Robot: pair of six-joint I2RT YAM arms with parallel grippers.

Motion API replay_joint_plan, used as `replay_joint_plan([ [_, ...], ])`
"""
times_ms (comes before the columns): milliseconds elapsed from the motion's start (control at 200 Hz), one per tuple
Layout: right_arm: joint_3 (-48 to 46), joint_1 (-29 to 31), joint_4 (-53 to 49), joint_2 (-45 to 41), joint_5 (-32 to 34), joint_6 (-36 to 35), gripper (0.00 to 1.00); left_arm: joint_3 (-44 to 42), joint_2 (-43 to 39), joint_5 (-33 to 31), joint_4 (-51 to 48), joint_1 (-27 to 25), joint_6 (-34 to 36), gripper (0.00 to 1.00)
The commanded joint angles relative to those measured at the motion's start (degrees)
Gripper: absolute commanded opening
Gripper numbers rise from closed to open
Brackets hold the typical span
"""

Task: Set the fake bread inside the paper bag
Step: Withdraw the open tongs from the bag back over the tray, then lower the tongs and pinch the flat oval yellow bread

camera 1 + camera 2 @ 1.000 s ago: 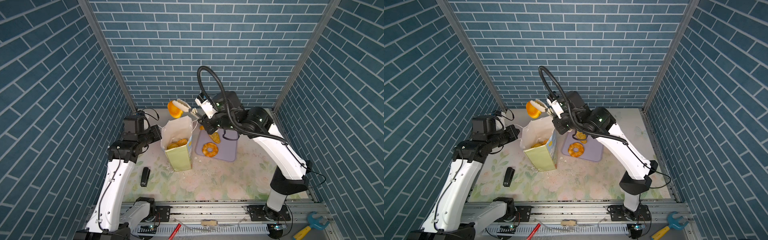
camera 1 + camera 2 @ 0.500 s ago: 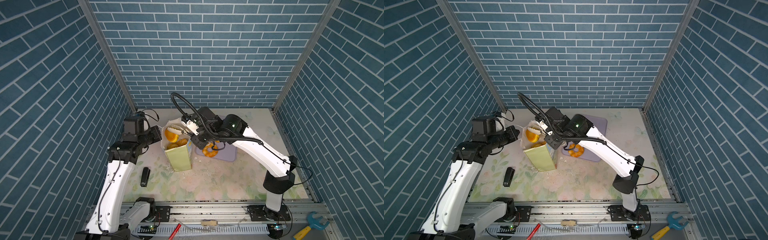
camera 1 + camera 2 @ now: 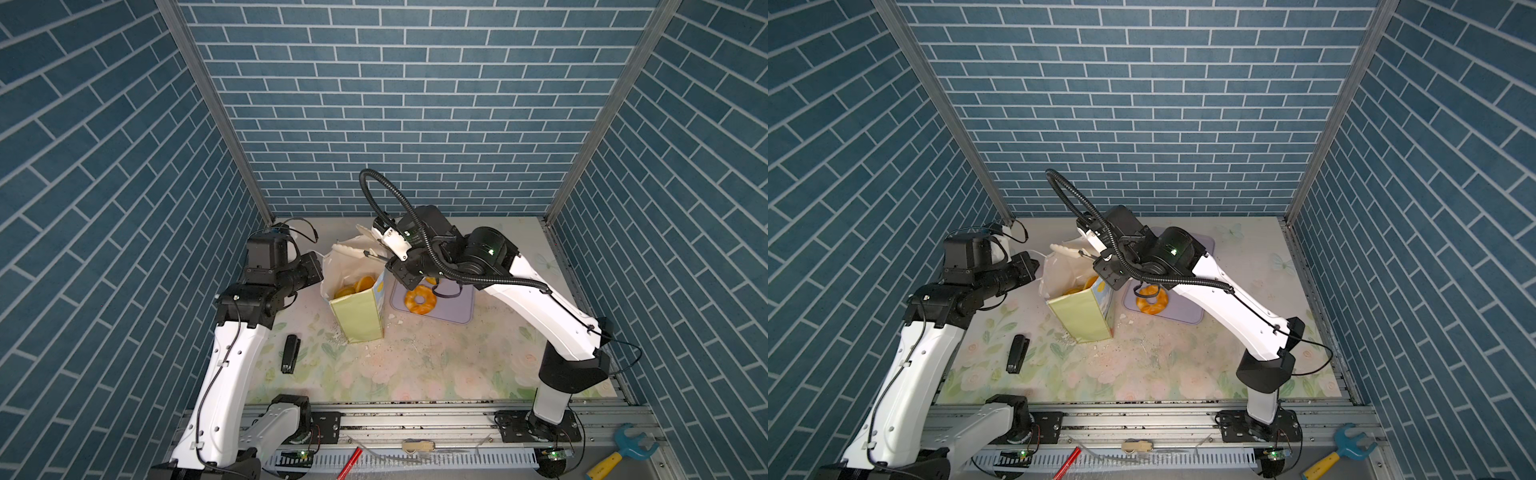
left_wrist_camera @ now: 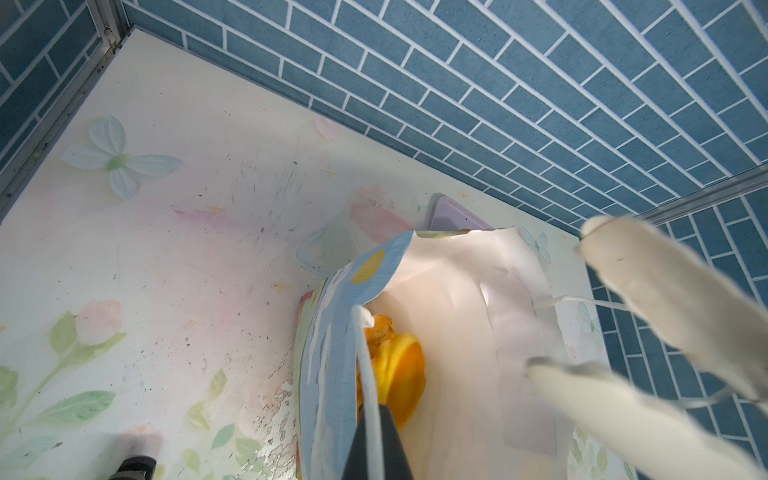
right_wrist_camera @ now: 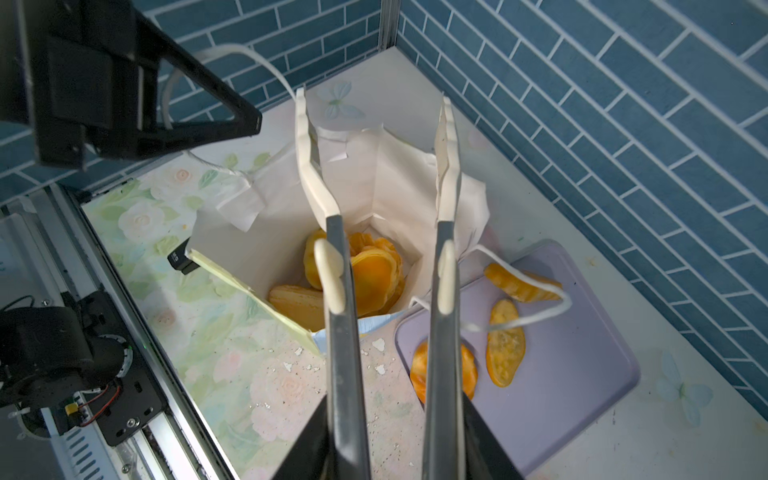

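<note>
The left gripper (image 3: pixel 319 268) is clamped on the tall pale yellow-green paper bag (image 3: pixel 357 318), glossy golden-orange toy breads (image 5: pixel 374 274) inside, the right gripper (image 5: pixel 374 99) empty with jaws apart over its mouth: a drop seems finished; next, fetch from the flat lilac tray (image 5: pixel 582 374) near the desk's back edge.

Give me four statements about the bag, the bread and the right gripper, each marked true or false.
1. The paper bag stands upright with fake bread inside. True.
2. The right gripper holds a bun. False: its fingers are apart and empty, over the bag's mouth.
3. The ring doughnut lies on the lilac tray. True.
4. All the bread is in the bag. False: the doughnut and two other pieces lie on the tray.
</note>
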Motion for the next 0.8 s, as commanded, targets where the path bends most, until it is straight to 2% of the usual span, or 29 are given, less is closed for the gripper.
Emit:
replay_joint_plan([
  [0,1.11,-1.62,4.21,-4.5,4.04,-1.05,0.43,-0.81,-0.49,0.3,0.47,0.27,0.1,0.0],
  [210,-2.74,-9.03,3.13,-9.0,7.58,2.02,0.44,-0.58,-0.43,0.12,0.37,0.32,0.2,0.0],
  [350,-10.54,-15.16,2.5,-12.89,9.91,4.33,0.45,0.08,-0.45,-0.39,-0.1,0.28,0.51,0.0],
  [505,-23.5,-21.04,3.41,-16.44,5.94,7.01,0.46,-0.01,-0.47,-0.4,-0.06,0.27,0.44,0.0],
  [660,-33.91,-22.56,5.45,-16.5,3.33,8.1,0.47,0.21,-0.4,-0.62,-0.01,0.29,0.35,0.0],
  [795,-38.22,-23.42,6.57,-13.52,1.17,8.12,0.49,0.75,-0.2,-0.67,-0.36,0.27,0.46,0.0],
])
